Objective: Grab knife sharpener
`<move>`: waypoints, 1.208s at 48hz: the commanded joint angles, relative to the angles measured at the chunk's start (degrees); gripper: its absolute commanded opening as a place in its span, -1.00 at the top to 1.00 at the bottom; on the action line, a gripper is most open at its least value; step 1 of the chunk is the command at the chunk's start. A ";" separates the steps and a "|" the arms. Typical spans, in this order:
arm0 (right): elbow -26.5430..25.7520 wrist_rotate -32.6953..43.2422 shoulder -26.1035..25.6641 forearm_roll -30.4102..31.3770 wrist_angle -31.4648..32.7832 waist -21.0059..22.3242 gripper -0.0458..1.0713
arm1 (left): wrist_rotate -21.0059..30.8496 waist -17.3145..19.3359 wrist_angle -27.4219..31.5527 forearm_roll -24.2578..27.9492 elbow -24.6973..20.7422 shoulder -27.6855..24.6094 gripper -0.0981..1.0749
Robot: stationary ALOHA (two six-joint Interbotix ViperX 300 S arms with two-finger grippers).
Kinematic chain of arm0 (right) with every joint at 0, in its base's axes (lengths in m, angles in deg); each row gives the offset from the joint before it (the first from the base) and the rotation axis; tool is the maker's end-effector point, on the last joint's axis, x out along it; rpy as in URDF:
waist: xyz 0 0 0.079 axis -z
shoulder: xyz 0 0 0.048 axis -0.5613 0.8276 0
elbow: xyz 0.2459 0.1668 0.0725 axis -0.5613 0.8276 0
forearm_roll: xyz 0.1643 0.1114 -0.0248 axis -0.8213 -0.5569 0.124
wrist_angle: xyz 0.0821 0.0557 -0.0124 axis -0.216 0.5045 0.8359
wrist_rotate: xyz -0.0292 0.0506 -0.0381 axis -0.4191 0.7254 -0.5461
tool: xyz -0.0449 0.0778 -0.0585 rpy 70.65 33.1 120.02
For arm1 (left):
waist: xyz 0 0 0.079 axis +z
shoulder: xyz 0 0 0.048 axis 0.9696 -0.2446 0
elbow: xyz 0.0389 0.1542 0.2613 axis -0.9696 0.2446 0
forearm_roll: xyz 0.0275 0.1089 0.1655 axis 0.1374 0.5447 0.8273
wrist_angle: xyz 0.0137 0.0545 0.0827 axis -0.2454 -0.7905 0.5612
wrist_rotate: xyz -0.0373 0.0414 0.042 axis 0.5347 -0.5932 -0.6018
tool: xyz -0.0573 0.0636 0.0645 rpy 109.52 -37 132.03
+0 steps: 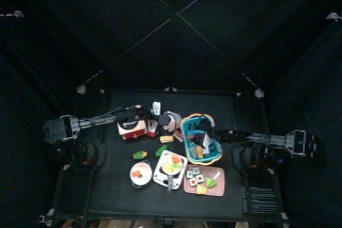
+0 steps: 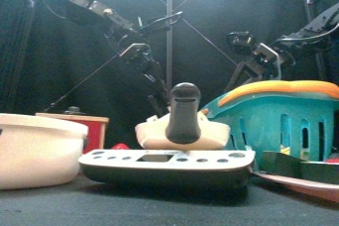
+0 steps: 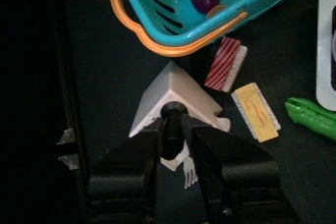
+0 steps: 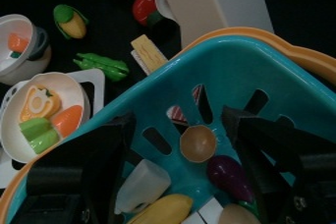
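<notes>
The teal basket with an orange rim (image 2: 284, 111) fills the right of the front view, toy food visible inside it from the right wrist view. A white bowl (image 2: 34, 149) sits lower left in the front view. A white toy stove with a pan on it lies bottom centre. The knife sharpener (image 3: 178, 105), a white wedge with a black handle, stands centre frame in the left wrist view, just beside the basket. The left gripper (image 3: 184, 159) has its jaws closed on the sharpener's handle. The right gripper (image 4: 178, 174) hangs over the basket, jaws spread wide, empty.
</notes>
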 commanded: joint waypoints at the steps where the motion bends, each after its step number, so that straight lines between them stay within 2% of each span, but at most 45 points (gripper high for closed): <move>1: -1.23 -0.09 -0.53 -0.09 -0.18 0.00 -0.87 | 0.18 0.00 -0.09 -0.18 -1.58 1.85 -0.26; 25: -1.23 -0.09 -0.44 -0.09 -0.18 0.00 -0.87 | 0.26 -1.41 1.32 -1.76 0.26 5.45 -0.26; 37: -1.41 -0.09 -0.44 0.00 -0.18 0.00 -0.87 | 2.81 -1.41 3.16 -1.32 0.44 7.38 -0.27; 50: -6.42 -0.26 0.62 0.44 -0.88 -0.18 -0.85 | 5.54 -1.76 2.72 1.23 1.49 6.24 -0.27; 58: -10.99 -0.26 5.71 1.76 -2.55 -0.88 -0.84 | 6.06 -1.76 1.05 1.23 1.67 5.89 -0.26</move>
